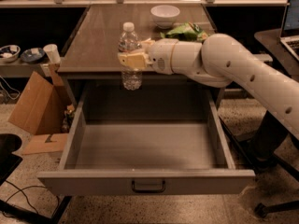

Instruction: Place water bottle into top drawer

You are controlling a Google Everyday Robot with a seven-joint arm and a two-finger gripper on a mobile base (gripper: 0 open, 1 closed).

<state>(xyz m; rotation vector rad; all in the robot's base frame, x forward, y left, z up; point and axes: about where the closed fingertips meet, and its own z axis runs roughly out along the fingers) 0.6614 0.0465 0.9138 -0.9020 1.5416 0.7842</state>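
The water bottle [130, 55] is clear and ribbed with a white cap, held upright in the air over the back of the open top drawer [145, 181]. My gripper [132, 59] is shut on the bottle's middle, reaching in from the right on a thick white arm. The bottle's base hangs just below the tabletop's front edge, above the drawer's grey floor. The drawer is pulled far out and holds nothing; its dark bar handle [148, 186] shows at the front centre.
On the brown tabletop [93, 36] stand a white bowl [165, 15] and a green bag [185, 31]. A cardboard box [32, 104] and a white paper cup [51, 53] are at the left. A laptop [291, 24] sits on a side table at the right.
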